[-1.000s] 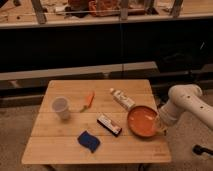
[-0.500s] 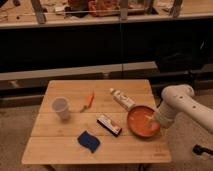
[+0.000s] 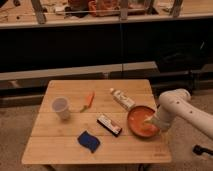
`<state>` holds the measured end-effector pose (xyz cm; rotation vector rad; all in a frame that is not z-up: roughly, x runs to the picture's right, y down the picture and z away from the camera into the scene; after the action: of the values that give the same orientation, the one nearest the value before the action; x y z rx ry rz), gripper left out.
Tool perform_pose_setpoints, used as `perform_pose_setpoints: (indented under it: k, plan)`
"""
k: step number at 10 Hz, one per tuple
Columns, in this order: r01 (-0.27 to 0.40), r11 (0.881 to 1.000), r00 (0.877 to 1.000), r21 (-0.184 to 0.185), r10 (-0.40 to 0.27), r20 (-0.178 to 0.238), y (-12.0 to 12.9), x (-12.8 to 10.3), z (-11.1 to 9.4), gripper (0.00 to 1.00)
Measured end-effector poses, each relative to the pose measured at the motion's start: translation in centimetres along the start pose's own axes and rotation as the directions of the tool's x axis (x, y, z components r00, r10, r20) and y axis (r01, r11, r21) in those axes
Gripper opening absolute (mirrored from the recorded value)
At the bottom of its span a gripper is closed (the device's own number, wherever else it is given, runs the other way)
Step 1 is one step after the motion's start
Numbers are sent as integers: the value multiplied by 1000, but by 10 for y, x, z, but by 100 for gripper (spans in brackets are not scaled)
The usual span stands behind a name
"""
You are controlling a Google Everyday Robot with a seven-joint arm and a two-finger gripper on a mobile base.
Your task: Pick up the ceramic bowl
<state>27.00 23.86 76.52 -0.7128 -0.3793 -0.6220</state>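
The ceramic bowl (image 3: 140, 121) is a wide, shallow orange-red dish lying on the right side of the wooden table (image 3: 75, 150). My gripper (image 3: 151, 122) reaches in from the right on a white arm (image 3: 180, 106) and sits at the bowl's right rim, over its inside. The bowl rests on the table.
A translucent white cup (image 3: 61, 108) stands at the left. A small orange carrot-like item (image 3: 88, 101), a white tube (image 3: 122, 99), a dark snack bar (image 3: 109, 125) and a blue sponge (image 3: 88, 141) lie around the table's middle. Dark shelving stands behind.
The arm has moved left and down, bringing the gripper from the bowl's right edge to over its right rim. The bowl has stayed where it was.
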Motion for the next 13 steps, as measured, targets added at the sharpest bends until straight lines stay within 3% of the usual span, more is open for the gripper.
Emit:
perform_pose_setpoints:
  k: [3,5,7,9,10,13]
  plan:
    - [-20,999,1000,31,20,4,0,2,20,80]
    - [-109,991,994,76,108,12,3,5,30,80]
    - [-121,991,993,56,121,7,1,4,24,75]
    - [-33,998,999,46,33,7,3,4,18,54]
    - [-29,998,1000,48,29,8,3,5,20,47]
    - [-130,990,992,53,129,9,3,6,21,14]
